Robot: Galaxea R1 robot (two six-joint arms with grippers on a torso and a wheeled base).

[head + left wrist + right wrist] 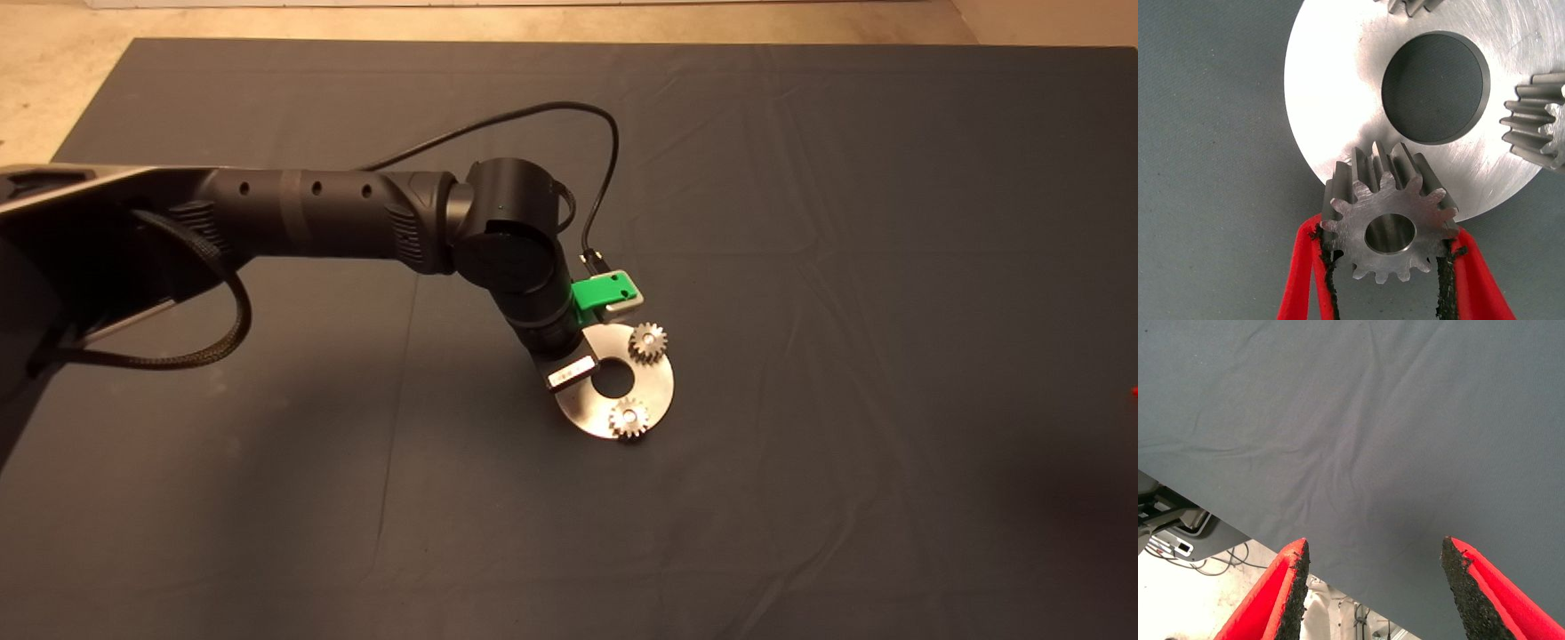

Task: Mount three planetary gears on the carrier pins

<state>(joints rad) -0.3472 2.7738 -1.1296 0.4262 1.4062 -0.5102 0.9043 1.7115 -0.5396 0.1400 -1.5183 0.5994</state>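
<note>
Held gear: third planetary gear (pixel 1388 223), toothed steel, bore open and facing the wrist camera, pinched by its flanks between the left pincer's (pixel 1388 267) black pads, at the disc's left rim.
Left arm: reaches in from the left over the disc's left part; its wrist hides that part from above.
Disc: one round shiny carrier disc (pixel 653 391) with a central hole (pixel 613 380), flat on the dark mat (pixel 889 267) of the bench.
Seated gears: two, the far gear (pixel 648 341) and the near gear (pixel 629 417), each on a pin.
Carrier pins: two show as bright centres inside the seated gears; third not visible.
Gear count: three, two mounted, one in grasp.
Step in hand: fitting the last gear.
Next move, judged: bring the bore square over the free pin, lower, then release.
Right pincer (pixel 1371 587): parked at the mat's edge, fingers spread, holding nothing.
</note>
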